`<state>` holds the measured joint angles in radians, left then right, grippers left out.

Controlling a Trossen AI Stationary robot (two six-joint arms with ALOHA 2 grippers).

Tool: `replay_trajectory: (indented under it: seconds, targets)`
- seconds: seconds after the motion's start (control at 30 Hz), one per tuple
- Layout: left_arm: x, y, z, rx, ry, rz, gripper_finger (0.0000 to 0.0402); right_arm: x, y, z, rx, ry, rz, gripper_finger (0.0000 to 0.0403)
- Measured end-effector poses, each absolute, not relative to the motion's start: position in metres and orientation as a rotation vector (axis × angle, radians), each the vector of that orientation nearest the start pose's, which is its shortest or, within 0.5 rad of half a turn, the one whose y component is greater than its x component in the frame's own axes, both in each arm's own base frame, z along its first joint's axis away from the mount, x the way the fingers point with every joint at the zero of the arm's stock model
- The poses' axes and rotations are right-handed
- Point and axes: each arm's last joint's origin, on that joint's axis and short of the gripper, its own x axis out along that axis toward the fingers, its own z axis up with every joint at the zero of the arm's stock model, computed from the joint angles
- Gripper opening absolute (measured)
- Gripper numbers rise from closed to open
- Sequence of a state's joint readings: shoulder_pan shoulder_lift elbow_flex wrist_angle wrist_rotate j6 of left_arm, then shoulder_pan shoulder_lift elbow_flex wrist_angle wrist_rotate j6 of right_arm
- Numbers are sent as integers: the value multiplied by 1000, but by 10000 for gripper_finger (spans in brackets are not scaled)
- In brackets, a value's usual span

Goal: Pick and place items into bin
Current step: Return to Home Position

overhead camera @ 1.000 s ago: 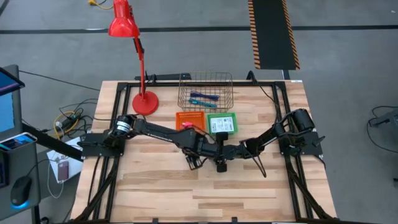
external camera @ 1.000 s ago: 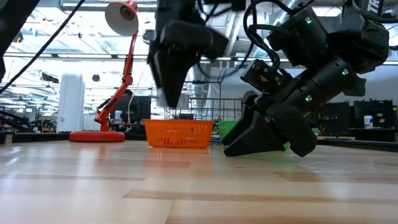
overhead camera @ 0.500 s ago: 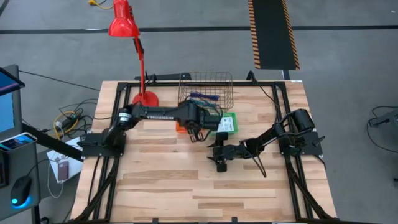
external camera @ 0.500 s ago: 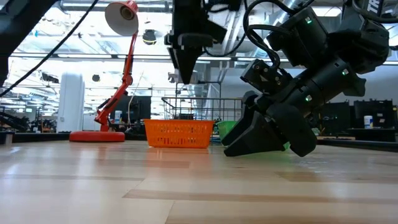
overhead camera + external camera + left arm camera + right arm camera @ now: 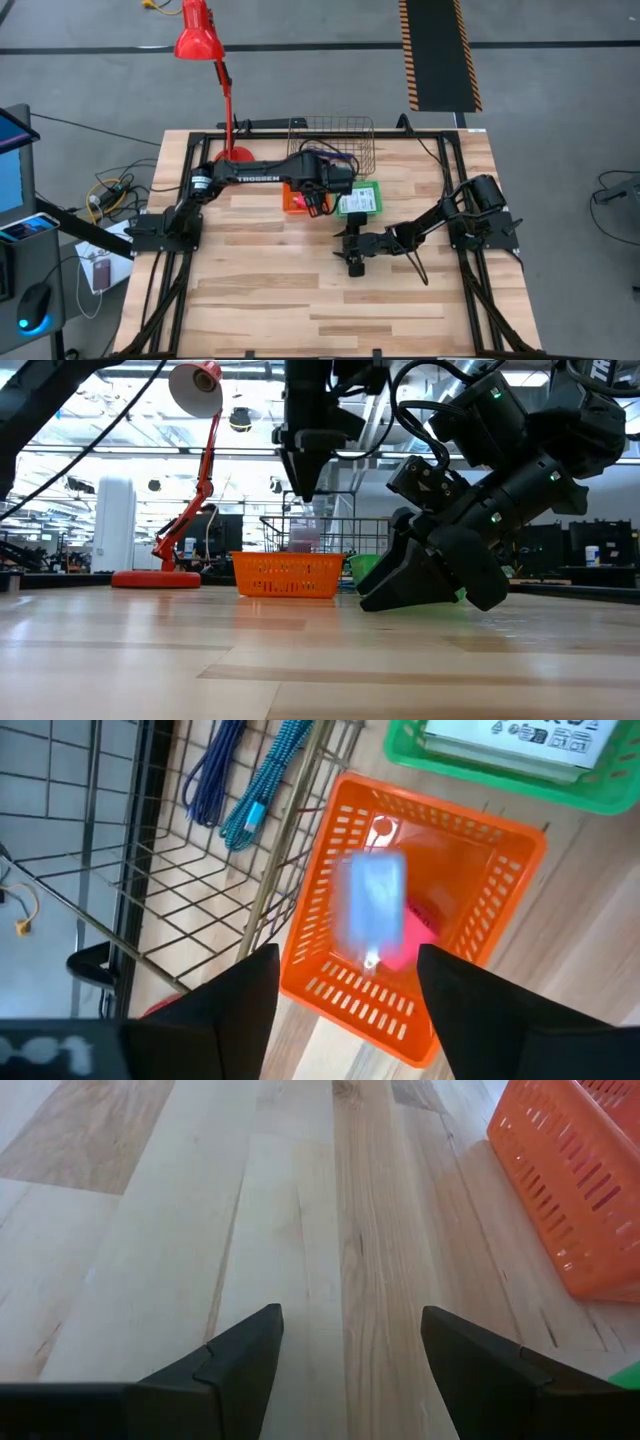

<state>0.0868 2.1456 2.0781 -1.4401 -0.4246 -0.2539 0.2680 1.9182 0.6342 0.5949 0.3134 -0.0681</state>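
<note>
My left gripper (image 5: 318,205) hangs open above the orange bin (image 5: 297,199), fingers pointing down (image 5: 303,490). A pale blue lump (image 5: 375,910) shows blurred in mid-air below the fingertips, over the bin's opening (image 5: 303,538), touching neither finger. A pink block (image 5: 418,935) lies inside the bin. A white printed card pack (image 5: 515,732) sits in the green tray (image 5: 360,200). Bundled blue and teal cables (image 5: 235,775) lie in the wire basket (image 5: 330,145). My right gripper (image 5: 352,262) rests open low over the table's middle (image 5: 350,1345), with only bare wood between its fingers.
A red desk lamp (image 5: 232,160) stands at the far left of the table, its base beside the wire basket. The orange bin, green tray and wire basket crowd the far middle. Bare wood stretches across the near half (image 5: 300,300).
My left gripper has travelled from the table's middle toward the far edge and risen, coming over the orange bin with the pale blue lump. It has let go of the lump, which now drops below its fingertips toward the bin. My right arm has kept still.
</note>
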Motion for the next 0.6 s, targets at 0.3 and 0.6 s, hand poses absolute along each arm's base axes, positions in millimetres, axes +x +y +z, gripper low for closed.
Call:
replay_trajectory:
  seconds: [0.3, 0.6]
  targets:
    - [415, 38, 274, 66, 1436, 583, 226, 302, 74, 73, -255, 662, -24, 240]
    - [405, 26, 274, 69, 1553, 550, 226, 302, 74, 74, -246, 654, -29, 240]
